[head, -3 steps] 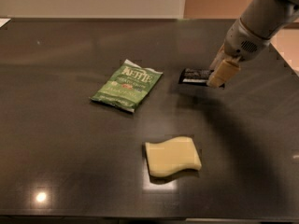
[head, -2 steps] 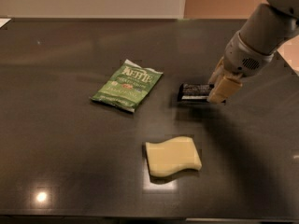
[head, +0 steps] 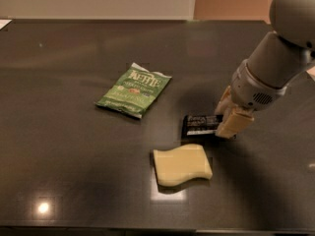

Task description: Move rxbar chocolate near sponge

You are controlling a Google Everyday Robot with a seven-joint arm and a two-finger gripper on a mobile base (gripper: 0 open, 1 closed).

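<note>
The rxbar chocolate [head: 201, 124] is a small flat black wrapper with white lettering. It lies just above the pale yellow sponge [head: 181, 165] with a small gap between them. My gripper [head: 227, 116] is at the bar's right end, its tan fingers [head: 233, 123] opening to let go of that end. The grey arm reaches in from the upper right.
A green Kettle chip bag [head: 134, 90] lies flat to the upper left of the bar. The dark table [head: 59, 151] spreads across the view, with its far edge along a pale wall at the top.
My gripper has carried the rxbar chocolate down and toward the sponge. The sponge and chip bag have not moved.
</note>
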